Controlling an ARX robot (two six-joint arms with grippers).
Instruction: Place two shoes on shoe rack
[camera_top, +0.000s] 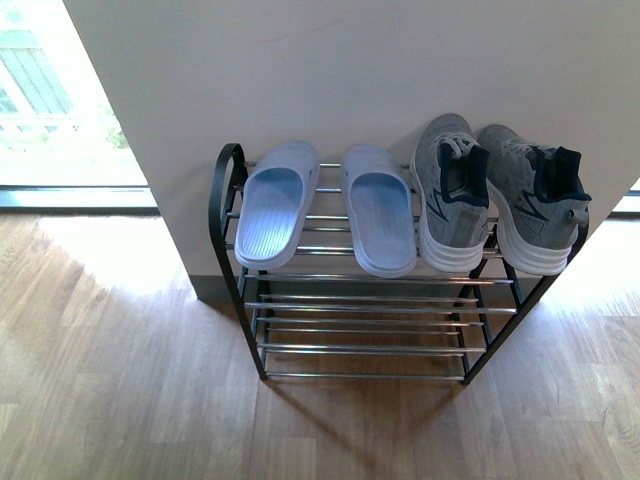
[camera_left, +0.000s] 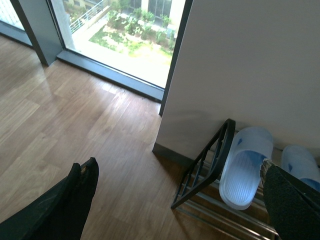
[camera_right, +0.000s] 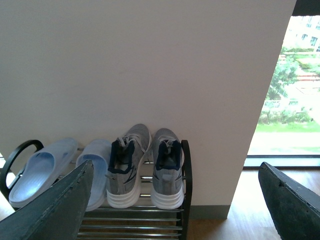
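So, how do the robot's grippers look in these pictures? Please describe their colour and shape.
Only the fingers show, in the wrist views. The left gripper has two black fingers with a matt, slightly textured surface; one ends in a rounded tip. The right gripper has two dark grey-black, broad, flat fingers with faint scratches and light edges. No cables or markings are visible. The front view shows no arm.

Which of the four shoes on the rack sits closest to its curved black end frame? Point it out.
The pale-blue slide sandal at the left end of the shoe rack. Its edge lies beside the arched black frame; the other sandal and both grey sneakers sit further right.
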